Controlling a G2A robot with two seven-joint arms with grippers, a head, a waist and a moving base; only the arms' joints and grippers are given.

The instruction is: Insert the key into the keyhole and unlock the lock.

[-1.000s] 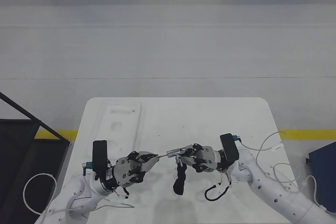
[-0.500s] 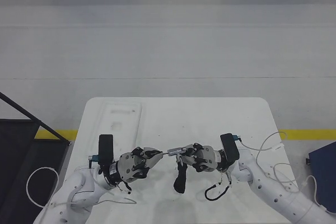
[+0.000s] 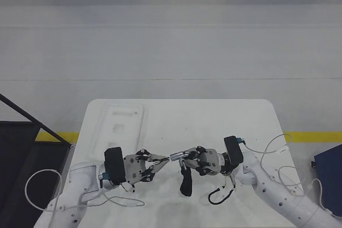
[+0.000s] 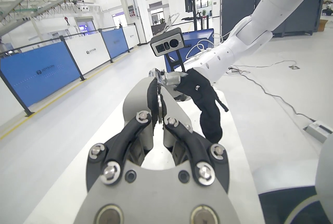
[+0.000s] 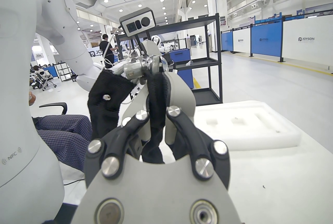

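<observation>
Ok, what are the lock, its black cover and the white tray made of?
Lock: metal, silvery and shiny, with bright glints.
Cover: probably fabric, matte black, limp and creased.
Tray: looks like foam, matte white, with soft-edged cut pockets.

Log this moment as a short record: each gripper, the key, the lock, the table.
left gripper: shut on the key, held above the table
right gripper: shut on the lock; its black sleeve hangs down
key and lock: key tip at the lock's metal end; whether it is inserted cannot be told
tray: white foam tray on the table's far left part
</observation>
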